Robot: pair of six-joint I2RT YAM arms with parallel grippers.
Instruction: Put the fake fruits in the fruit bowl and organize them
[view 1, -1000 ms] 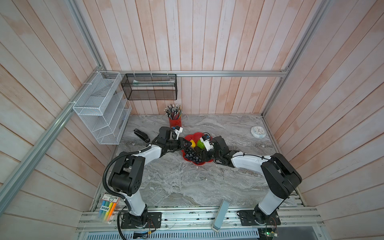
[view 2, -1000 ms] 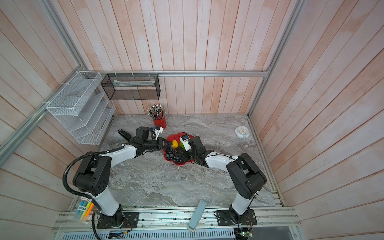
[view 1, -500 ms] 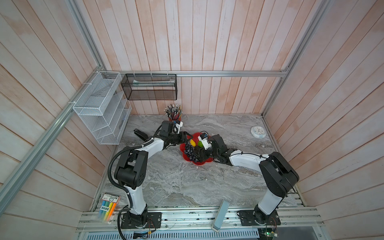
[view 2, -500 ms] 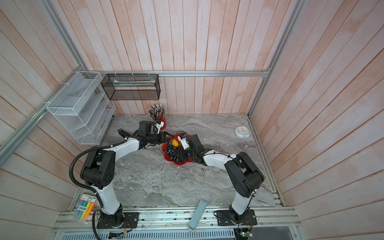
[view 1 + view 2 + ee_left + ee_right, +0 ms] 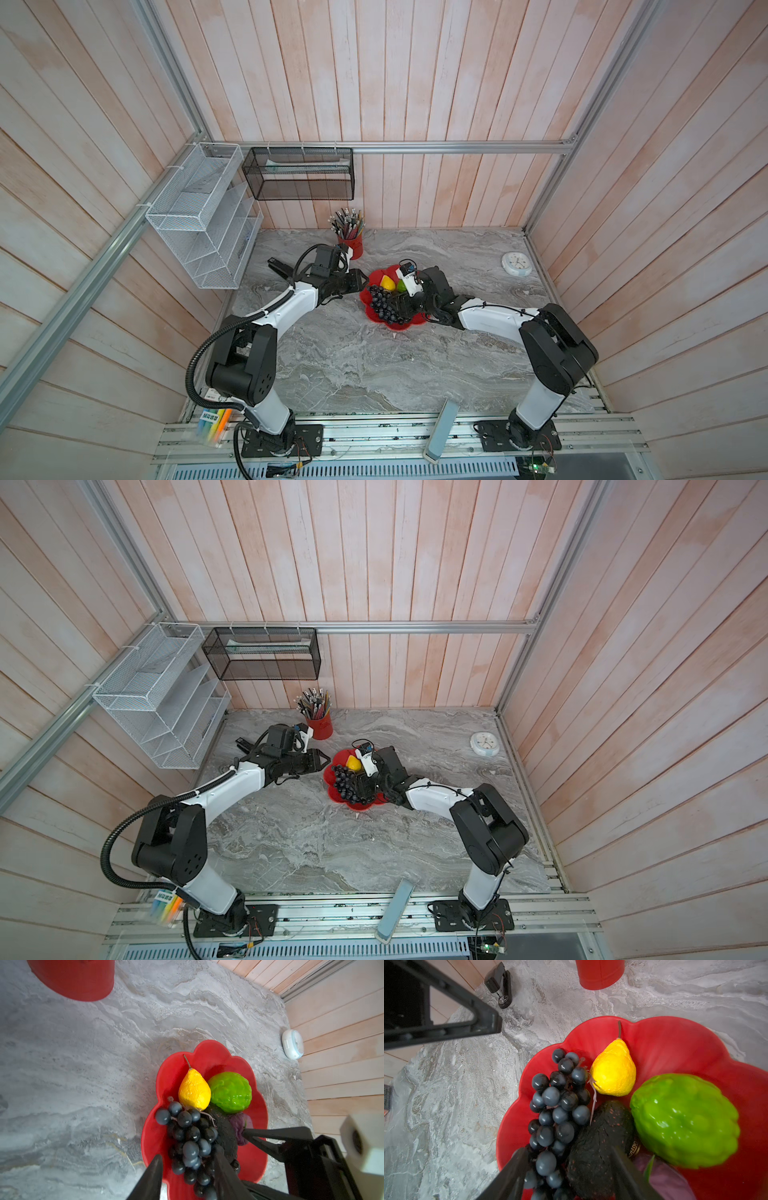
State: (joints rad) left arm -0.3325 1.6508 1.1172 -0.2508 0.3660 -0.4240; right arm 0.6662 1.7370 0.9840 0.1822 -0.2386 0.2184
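red pencil cup (image 5: 352,248), white clock (image 5: 516,264), black stapler (image 5: 279,267)

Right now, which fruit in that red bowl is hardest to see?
The small purple fruit: only a small part shows, next to the dark avocado and the bumpy green ball. The yellow pear and grape bunch lie in plain view.

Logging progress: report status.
Left gripper open, outside shallow red scalloped bowl. Right gripper straddles dark avocado-like oval, grip unclear. All five fake fruits in bowl. Nothing obstructing.
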